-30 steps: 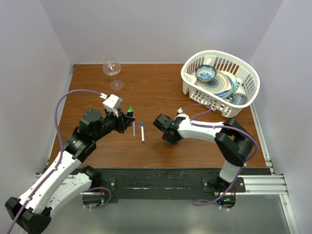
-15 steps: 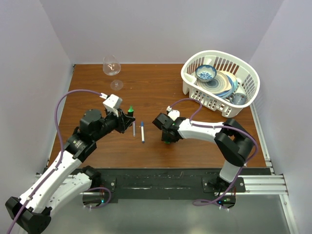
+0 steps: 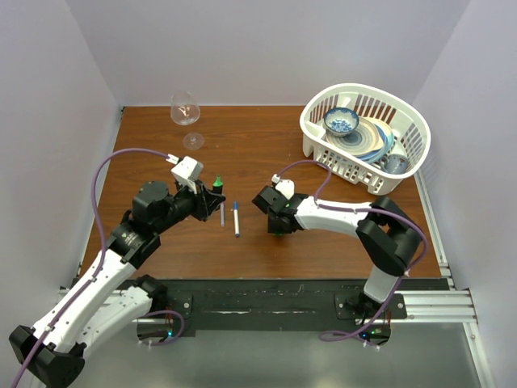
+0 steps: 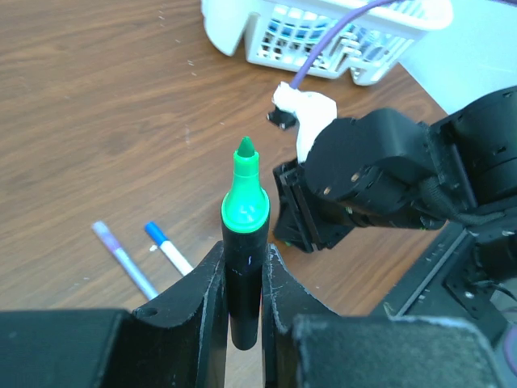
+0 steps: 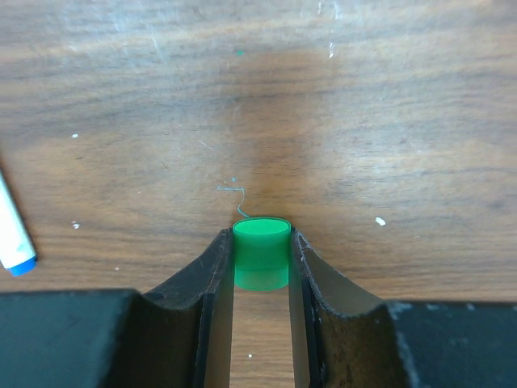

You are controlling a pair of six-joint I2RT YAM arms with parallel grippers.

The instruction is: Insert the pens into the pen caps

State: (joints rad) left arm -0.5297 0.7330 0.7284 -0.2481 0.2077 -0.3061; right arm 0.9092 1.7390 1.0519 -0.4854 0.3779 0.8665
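Observation:
My left gripper (image 4: pixel 242 252) is shut on the thick black marker (image 4: pixel 245 206), which stands upright between the fingers with its green tip up. From above, this gripper (image 3: pixel 212 192) hovers left of the two thin pens lying on the table. These are the purple-grey pen (image 3: pixel 222 213) and the white pen (image 3: pixel 236 218) with a blue end. My right gripper (image 5: pixel 260 236) is shut on the green pen cap (image 5: pixel 261 259), low over the wood, and sits right of the pens (image 3: pixel 278 229). No red cap shows.
A wine glass (image 3: pixel 185 113) stands at the back left. A white basket (image 3: pixel 319 141) holding a bowl, plates and a cup sits at the back right. The right arm's black wrist (image 4: pixel 380 174) is to the right of the marker.
The right wrist has turned and shifted slightly left while keeping the green cap. The left arm and the two lying pens have not moved.

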